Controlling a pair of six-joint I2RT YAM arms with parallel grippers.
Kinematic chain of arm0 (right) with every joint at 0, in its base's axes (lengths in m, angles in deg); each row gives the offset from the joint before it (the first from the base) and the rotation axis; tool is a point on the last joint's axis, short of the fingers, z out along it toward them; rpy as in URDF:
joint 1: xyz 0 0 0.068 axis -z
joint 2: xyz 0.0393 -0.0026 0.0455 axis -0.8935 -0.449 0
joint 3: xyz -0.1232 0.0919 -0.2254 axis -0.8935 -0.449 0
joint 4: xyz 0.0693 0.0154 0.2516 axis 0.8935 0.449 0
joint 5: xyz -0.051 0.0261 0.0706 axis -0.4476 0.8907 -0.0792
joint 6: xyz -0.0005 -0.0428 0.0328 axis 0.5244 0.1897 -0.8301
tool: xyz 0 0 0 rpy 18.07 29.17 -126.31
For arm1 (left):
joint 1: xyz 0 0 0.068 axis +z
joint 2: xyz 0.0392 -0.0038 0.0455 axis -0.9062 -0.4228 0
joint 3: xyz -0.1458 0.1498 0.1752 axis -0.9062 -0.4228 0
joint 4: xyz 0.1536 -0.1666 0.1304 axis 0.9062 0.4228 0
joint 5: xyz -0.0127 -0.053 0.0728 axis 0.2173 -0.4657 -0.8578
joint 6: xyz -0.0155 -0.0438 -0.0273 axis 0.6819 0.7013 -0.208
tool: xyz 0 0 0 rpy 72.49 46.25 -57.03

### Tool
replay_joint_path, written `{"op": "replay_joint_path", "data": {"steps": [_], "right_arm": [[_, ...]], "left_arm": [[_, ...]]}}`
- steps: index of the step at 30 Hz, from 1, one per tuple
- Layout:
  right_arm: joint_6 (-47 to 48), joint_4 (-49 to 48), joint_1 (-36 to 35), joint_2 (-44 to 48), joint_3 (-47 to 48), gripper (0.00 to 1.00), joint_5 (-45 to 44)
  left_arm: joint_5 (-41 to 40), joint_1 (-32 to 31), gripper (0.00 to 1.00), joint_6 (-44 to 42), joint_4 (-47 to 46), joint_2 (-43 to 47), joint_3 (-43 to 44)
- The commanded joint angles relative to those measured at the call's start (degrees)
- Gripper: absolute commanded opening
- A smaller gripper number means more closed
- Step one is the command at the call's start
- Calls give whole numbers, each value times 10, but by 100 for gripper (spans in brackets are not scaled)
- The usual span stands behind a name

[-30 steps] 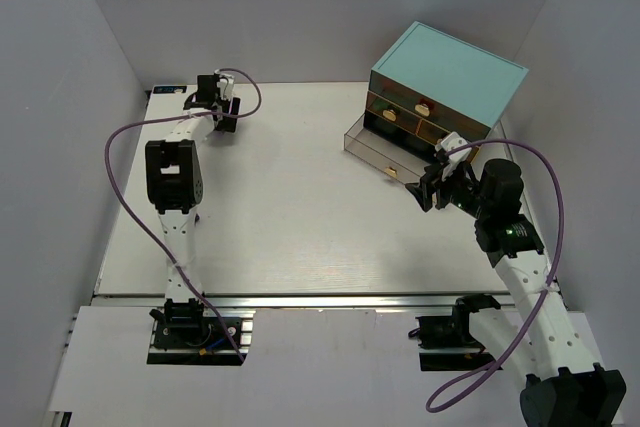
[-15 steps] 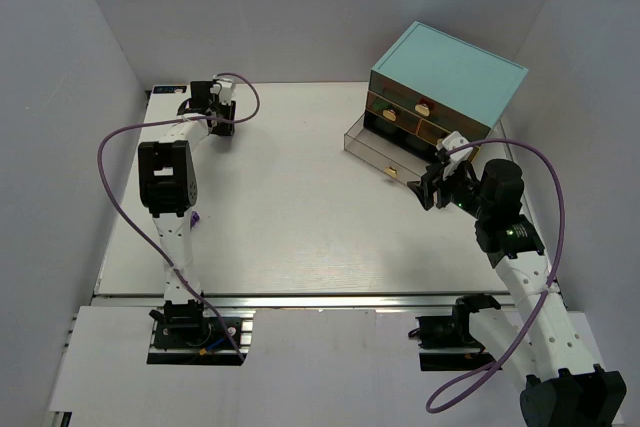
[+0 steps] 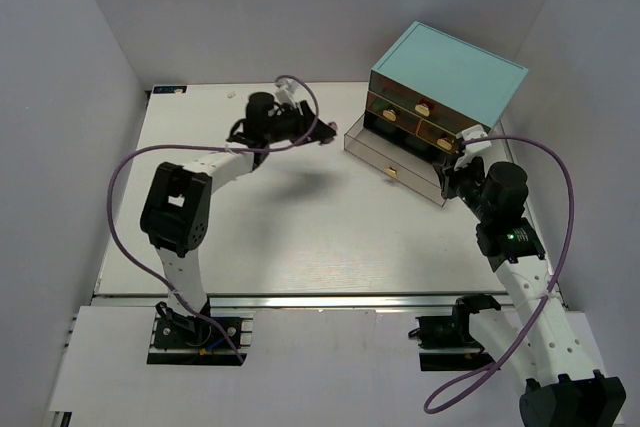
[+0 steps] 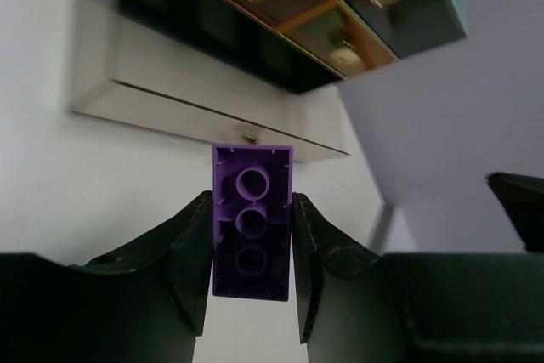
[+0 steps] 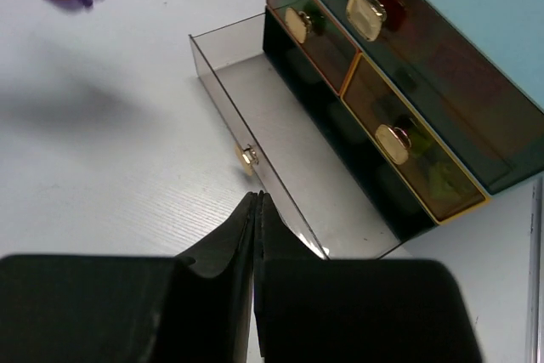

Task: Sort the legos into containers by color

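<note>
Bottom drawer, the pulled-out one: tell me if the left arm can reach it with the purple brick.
Probably yes. The left gripper, shut on the purple lego, hangs beside the left end of the open drawer, and nothing lies between. The shut right gripper sits toward the other end.

Pulled-out drawer (image 3: 395, 162) juts from cabinet (image 3: 447, 77), table (image 3: 300, 232) wide open left of it

Bright, even light from above, shadows soft.
Left of the cabinet (image 3: 448, 77) a faint smudged shadow lies on the table (image 3: 250, 247); the purple brick (image 4: 252, 220) is sharp in the left wrist view, the cabinet behind it slightly out of focus.
</note>
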Motion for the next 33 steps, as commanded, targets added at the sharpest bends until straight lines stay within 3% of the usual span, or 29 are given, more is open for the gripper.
{"op": "replay_joint_path", "data": {"steps": [1,10,16,19,24,30,33], "right_arm": [[-21,-39,0,10,-4,0,-43],[-16,-58,3,22,-11,0,-59],[-18,-58,2,24,-12,0,-54],[-19,-57,1,25,-12,0,-52],[-16,-56,3,28,-11,0,-51],[-2,-47,2,33,-10,25,-9],[24,-26,2,39,-11,37,50]], "left_arm": [[-13,-49,0,185,-112,6,-30],[-191,-133,9,327,-184,-98,49],[-282,-165,20,363,-158,-177,141],[-320,-178,31,365,-137,-211,195],[-349,-183,73,346,-52,-252,297],[-343,-189,76,319,-57,-227,277],[-348,-189,75,271,-46,-154,236]]}}
